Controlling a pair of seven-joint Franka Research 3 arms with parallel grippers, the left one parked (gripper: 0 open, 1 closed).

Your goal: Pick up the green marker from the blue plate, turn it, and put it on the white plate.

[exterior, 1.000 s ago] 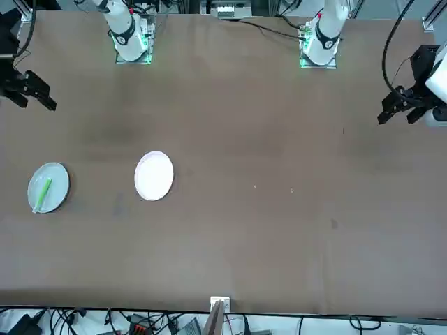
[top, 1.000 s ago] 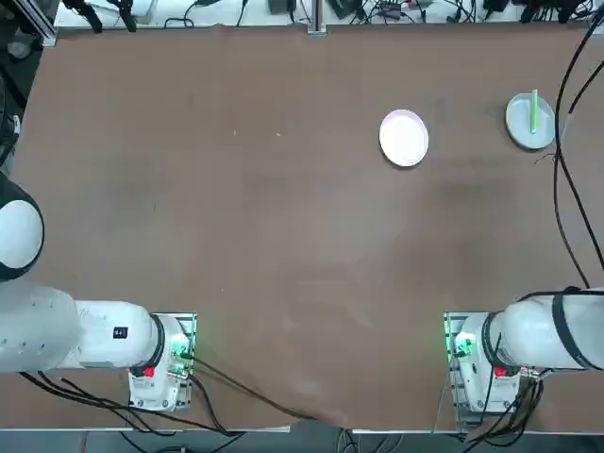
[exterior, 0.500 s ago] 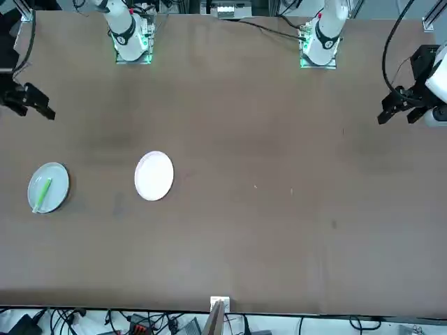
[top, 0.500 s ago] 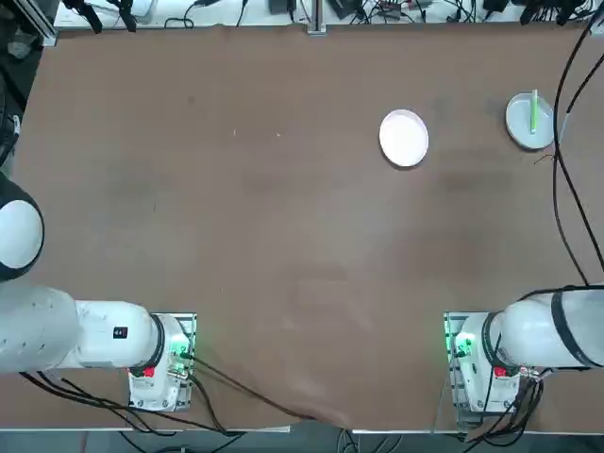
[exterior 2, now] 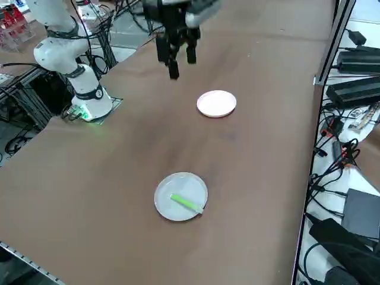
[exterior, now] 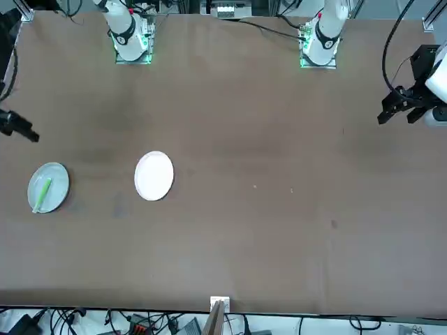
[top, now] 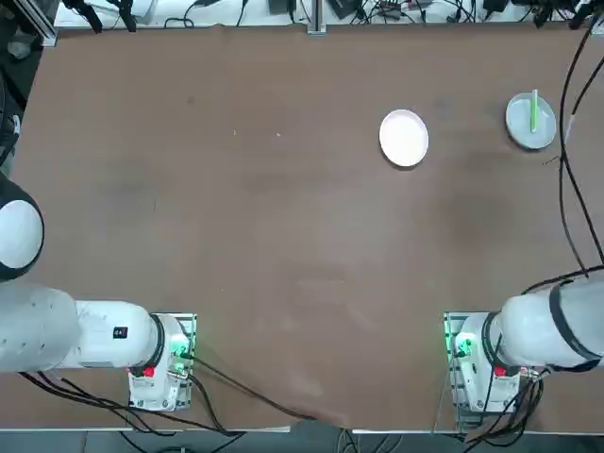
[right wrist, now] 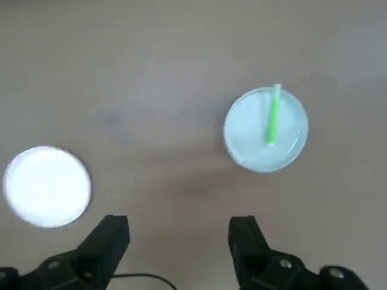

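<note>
On the worktop (top: 283,236) there are two plates, one blue (top: 530,121) and one white (top: 404,138), and one marker (top: 534,111).

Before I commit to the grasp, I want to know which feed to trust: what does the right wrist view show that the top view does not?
Only the right wrist view shows the right gripper, its two fingers wide apart with nothing between them.

Only the top view shows the right arm's base and the parked left arm.

Both show the green marker lying on the blue plate, one end at the rim, and the white plate apart from it.
</note>
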